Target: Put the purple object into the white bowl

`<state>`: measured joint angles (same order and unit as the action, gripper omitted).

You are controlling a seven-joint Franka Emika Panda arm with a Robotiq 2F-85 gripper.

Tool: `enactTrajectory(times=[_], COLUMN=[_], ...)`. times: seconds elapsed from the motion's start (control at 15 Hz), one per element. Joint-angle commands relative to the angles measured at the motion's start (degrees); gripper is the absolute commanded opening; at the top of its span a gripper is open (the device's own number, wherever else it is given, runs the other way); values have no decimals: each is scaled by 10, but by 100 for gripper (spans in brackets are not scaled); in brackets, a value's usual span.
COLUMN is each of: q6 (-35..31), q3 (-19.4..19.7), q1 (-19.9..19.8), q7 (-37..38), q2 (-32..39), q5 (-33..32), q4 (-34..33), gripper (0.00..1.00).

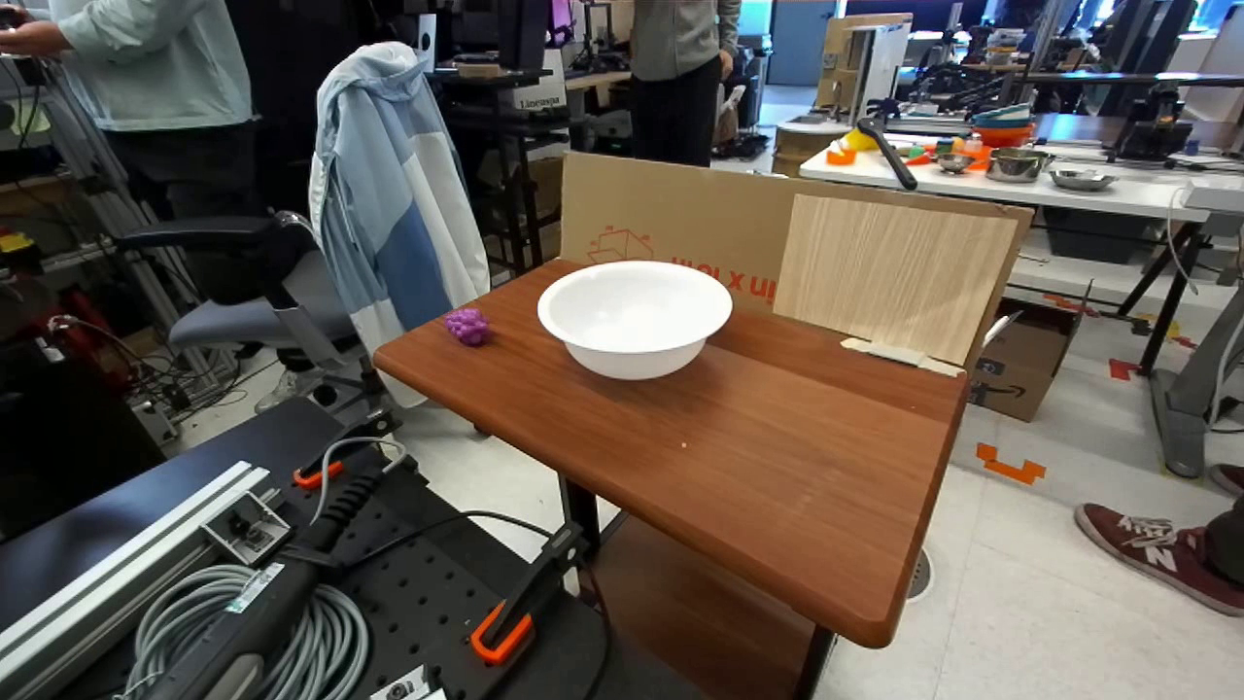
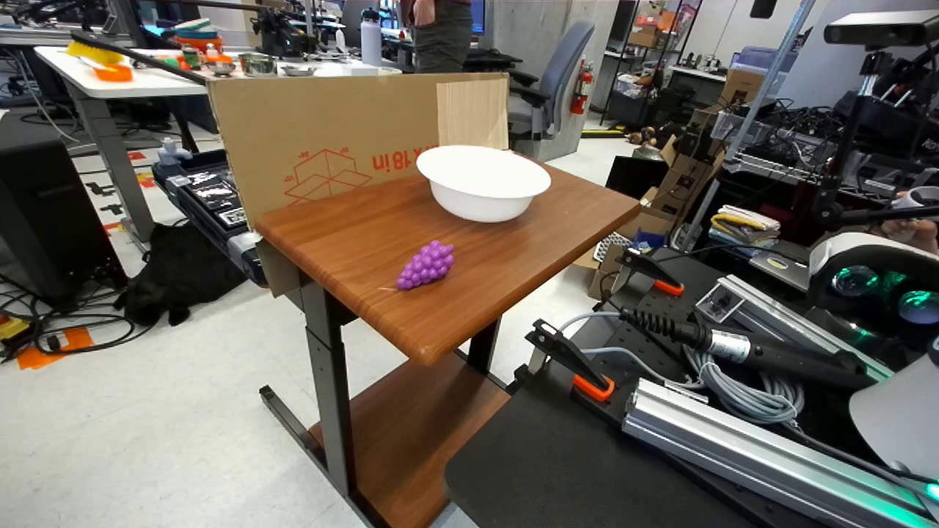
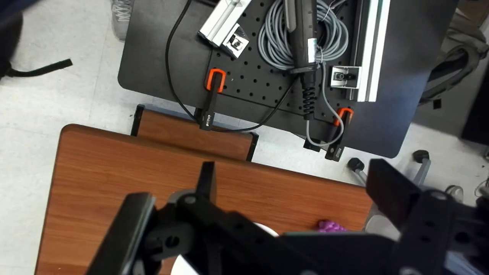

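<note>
In the wrist view, the white bowl (image 3: 182,266) shows in part at lower centre, on the desk (image 3: 114,175); a low sweep could knock it. The hand (image 3: 292,168) is spread wide, grasping nothing. At lower right, partly covered, the purple object (image 3: 330,226) lies near the desk's edge: an off-centre pinch could nudge it off.

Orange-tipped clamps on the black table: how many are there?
2. Both sit on the black table, at the edge facing the wooden table: one clamp nearer the purple grapes, the other clamp farther from them. More may be hidden.
</note>
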<state>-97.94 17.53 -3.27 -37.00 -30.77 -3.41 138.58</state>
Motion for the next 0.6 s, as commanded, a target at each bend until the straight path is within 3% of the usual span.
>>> enactTrajectory(times=[0.0, 0.27, 0.53], q6=[1, -36, -89], q3=[-6, -23, -73], q1=[-7, 11, 37], q7=[-5, -74, -82], q2=[1, 7, 35], q5=[3, -49, -78], q4=[-1, 7, 2], gripper=[100, 100, 100])
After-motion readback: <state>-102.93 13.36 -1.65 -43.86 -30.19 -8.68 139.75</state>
